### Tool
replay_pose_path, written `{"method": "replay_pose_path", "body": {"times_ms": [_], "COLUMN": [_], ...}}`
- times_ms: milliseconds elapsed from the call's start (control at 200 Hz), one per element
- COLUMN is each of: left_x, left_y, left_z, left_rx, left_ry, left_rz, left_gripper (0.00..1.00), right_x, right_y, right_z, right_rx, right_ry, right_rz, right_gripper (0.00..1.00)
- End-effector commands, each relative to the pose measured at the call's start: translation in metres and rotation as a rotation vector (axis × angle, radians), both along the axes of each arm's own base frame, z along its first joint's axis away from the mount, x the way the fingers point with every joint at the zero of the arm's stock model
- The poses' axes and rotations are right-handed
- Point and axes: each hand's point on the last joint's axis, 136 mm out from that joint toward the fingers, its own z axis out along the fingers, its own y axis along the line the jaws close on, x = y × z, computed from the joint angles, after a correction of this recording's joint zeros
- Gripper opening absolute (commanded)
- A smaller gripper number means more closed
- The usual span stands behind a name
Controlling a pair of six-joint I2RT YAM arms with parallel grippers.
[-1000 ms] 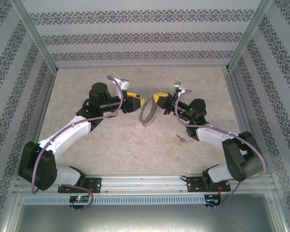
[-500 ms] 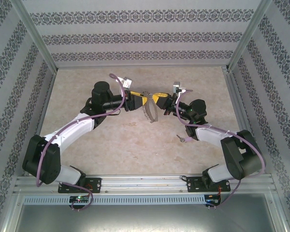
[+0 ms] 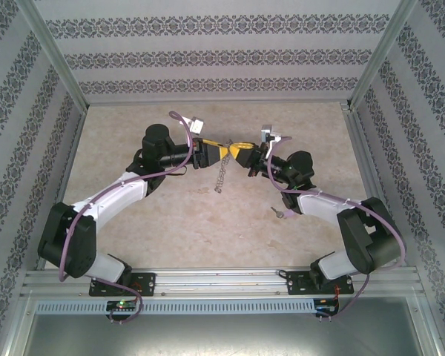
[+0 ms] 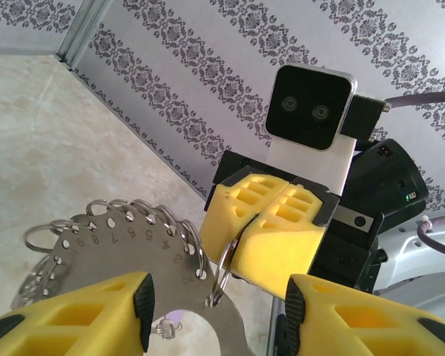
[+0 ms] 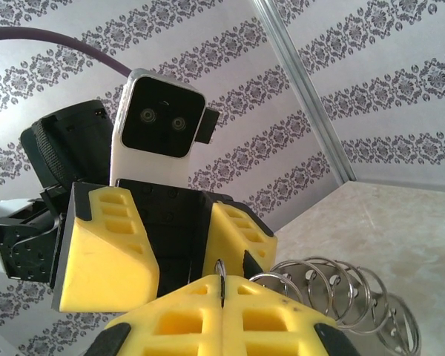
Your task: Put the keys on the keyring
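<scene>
Two-handed, aloft for easier threading. Clamped at keyring (image 4: pixel 104 252) edge by right gripper (image 4: pixel 231 259), flanked by left gripper (image 4: pixel 219 304), jaws apart.

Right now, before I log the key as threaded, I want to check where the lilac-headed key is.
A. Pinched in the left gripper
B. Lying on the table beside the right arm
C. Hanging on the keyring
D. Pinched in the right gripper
B: the lilac-headed key lies on the table beside the right arm, apart from the keyring, which the right gripper pinches by one small ring.
</scene>
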Motion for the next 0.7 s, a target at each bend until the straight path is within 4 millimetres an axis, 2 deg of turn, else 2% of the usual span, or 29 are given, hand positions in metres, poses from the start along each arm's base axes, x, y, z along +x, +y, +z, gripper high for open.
{"method": "replay_pose_path", "body": {"times_ms": [0, 345, 694], "left_x": [0.0011, 0.0007, -0.0005], "left_y": [-0.0002, -0.0022, -0.0018], "left_z": [0.0221, 0.0200, 0.0165], "left_rx": [-0.046, -0.056, -0.063], "left_ry": [-0.064, -0.057, -0.052], "left_rz": [-0.020, -0.038, -0.040], "left_gripper": [0.50, 0.41, 0.37], "right_x": [-0.0053, -0.0026, 0.0001], "right_y": [0.0039, 0.0039, 0.0020], "right_z": [0.0233, 0.0183, 0.0167], "right_rx": [0.037, 0.029, 0.025], "right_ry": [-0.076, -0.065, -0.062], "right_rz": [0.026, 0.016, 0.002], "right_gripper": [0.00, 0.00, 0.00]}}
